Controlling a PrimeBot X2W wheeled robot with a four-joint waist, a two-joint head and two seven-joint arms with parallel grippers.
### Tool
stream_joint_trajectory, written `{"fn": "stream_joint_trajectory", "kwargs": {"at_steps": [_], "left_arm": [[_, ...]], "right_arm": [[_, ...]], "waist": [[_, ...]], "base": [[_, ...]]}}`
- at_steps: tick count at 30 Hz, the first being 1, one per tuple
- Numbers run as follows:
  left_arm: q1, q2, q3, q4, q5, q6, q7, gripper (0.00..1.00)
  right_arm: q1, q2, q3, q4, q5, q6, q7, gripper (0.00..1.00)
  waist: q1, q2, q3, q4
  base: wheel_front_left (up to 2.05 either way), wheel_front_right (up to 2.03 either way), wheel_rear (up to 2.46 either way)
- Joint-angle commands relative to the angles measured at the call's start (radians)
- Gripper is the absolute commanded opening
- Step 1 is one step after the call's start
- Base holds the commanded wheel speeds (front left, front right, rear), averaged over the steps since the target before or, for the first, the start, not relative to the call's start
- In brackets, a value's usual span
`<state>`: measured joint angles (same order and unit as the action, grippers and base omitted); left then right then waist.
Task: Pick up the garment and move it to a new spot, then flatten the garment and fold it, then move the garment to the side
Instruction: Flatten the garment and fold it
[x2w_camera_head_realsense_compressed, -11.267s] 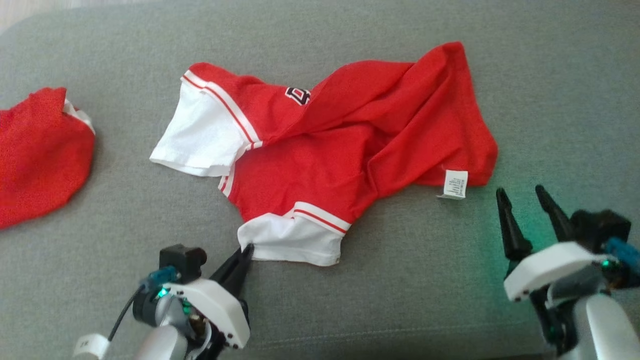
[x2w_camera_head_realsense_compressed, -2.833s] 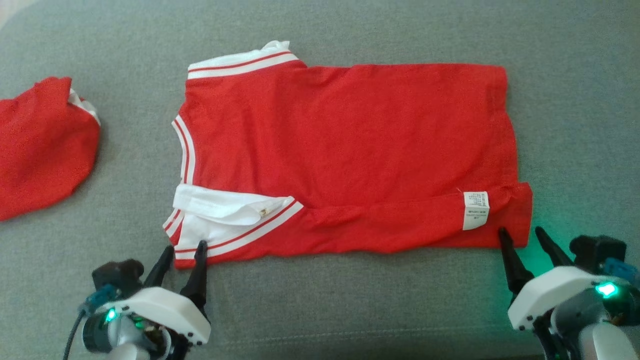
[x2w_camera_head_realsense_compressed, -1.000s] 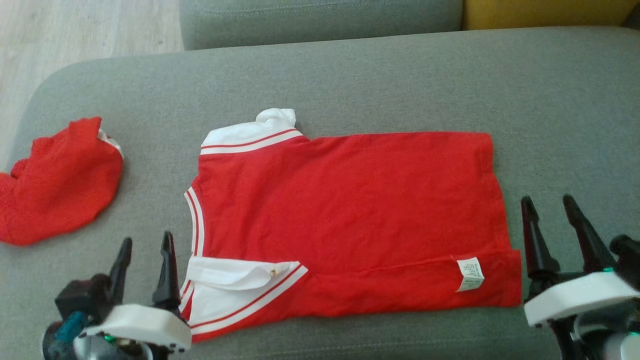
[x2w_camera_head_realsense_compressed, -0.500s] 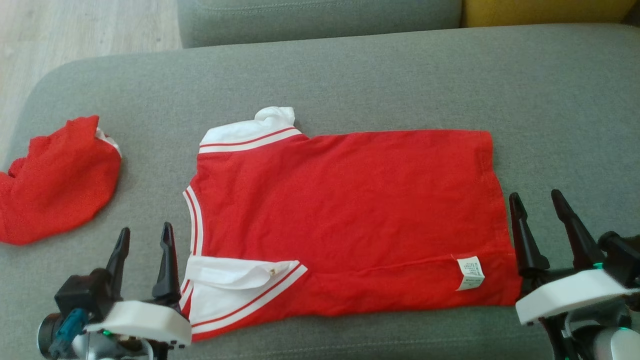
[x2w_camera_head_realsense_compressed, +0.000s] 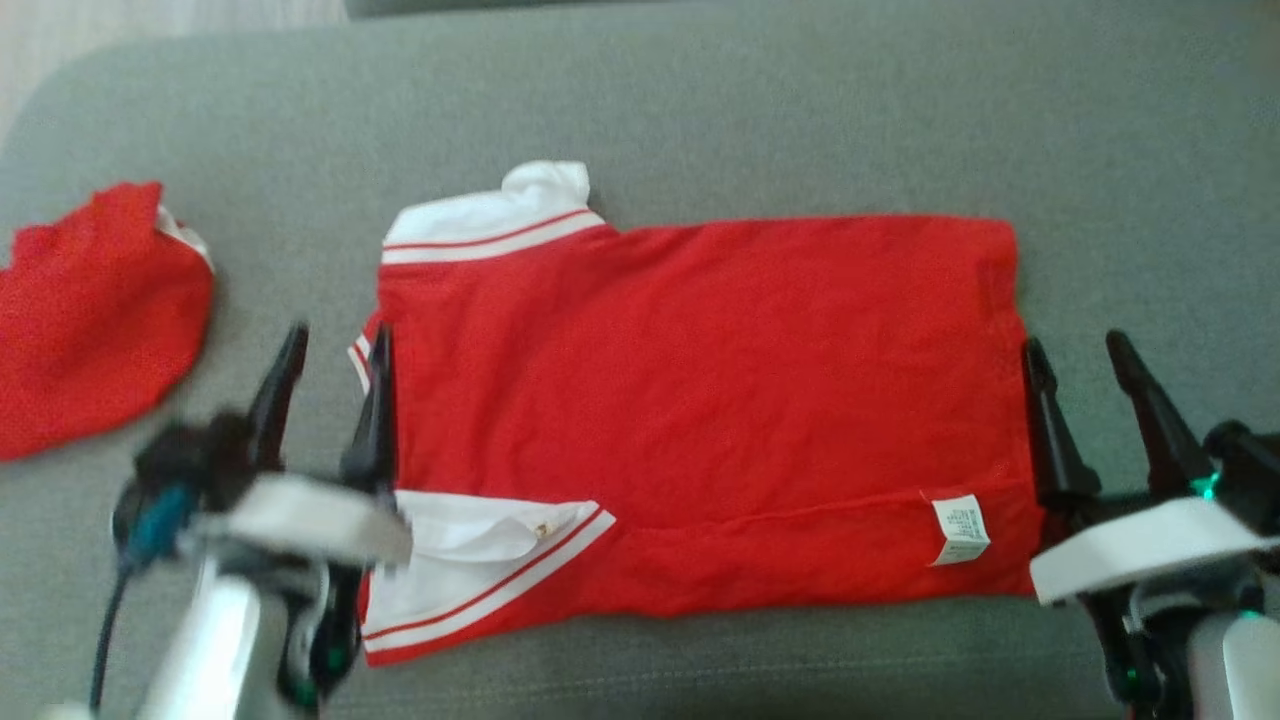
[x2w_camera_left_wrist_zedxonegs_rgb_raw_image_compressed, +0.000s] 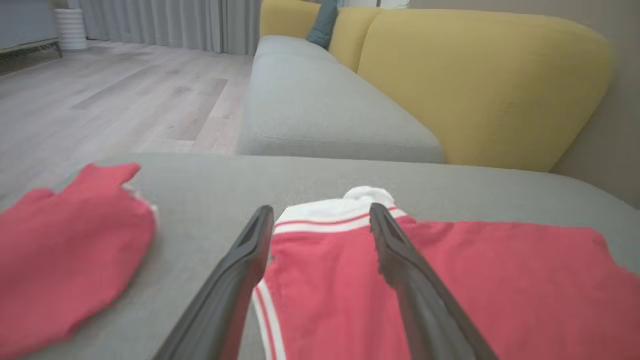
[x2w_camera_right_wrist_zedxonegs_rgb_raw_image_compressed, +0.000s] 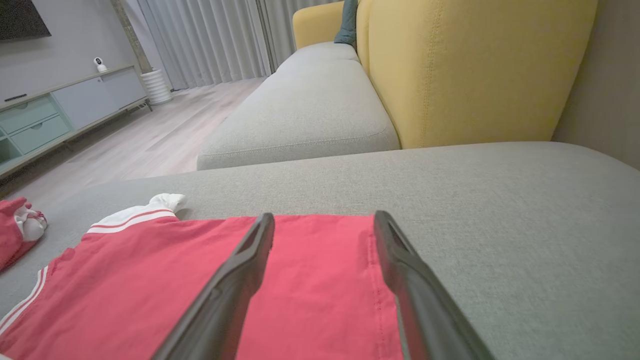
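Okay, far left: a crumpled red cloth (x2w_camera_head_realsense_compressed: 95, 320) lies on the grey sofa cushion (x2w_camera_head_realsense_compressed: 700, 90), well apart from the garment.

Next is the left gripper (x2w_camera_head_realsense_compressed: 338, 335), jaws spread wide and holding nothing. Its outer finger is over bare cushion. Its inner finger is right at the garment's striped neckline edge; I can't tell if it touches. In the left wrist view that same edge runs up between the two fingers, one over grey and one over red.

The garment (x2w_camera_head_realsense_compressed: 700, 400) is a red shirt with white striped trim, spread flat mid-cushion between the two grippers, neck end toward the robot's left and hem toward its right. One white sleeve (x2w_camera_head_realsense_compressed: 500, 210) sticks out at the far left corner. The other sleeve (x2w_camera_head_realsense_compressed: 470, 540) is folded on top at the near left corner, just beside the left gripper's body. The near long edge is folded over, with a white care label (x2w_camera_head_realsense_compressed: 960, 530) on it near the hem.

The right gripper (x2w_camera_head_realsense_compressed: 1075, 345) is also wide open and empty. Its inner finger is at the hem edge and its outer finger over cushion. In the right wrist view red fabric shows between the fingers, with the hem edge along the right one.
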<state>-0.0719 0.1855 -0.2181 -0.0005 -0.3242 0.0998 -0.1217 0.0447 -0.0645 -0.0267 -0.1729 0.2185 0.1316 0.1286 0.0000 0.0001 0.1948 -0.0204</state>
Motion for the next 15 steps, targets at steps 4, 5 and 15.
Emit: {"fn": "stream_joint_trajectory", "kwargs": {"at_steps": [4,5,15], "left_arm": [[-0.244,0.005,0.014,0.089,-0.025,-0.057,0.018,1.00],[-0.288,0.001,0.010,0.126,-0.032,-0.072,0.023,1.00],[-0.628,-0.029,-0.021,0.500,-0.070,-0.165,0.064,1.00]], "right_arm": [[-0.076,-0.003,0.034,-0.048,-0.011,-0.001,-0.010,1.00],[-0.083,-0.002,0.036,-0.047,-0.012,-0.001,-0.010,1.00],[-0.124,0.005,0.058,-0.023,-0.011,-0.001,-0.025,1.00]], "waist": [[0.0000,-0.0001,0.110,-0.021],[0.0000,-0.0001,0.124,-0.026],[0.0000,-0.0001,0.202,-0.069]], "base": [[0.00,0.00,0.00],[0.00,0.00,0.00],[0.00,0.00,0.00]]}}
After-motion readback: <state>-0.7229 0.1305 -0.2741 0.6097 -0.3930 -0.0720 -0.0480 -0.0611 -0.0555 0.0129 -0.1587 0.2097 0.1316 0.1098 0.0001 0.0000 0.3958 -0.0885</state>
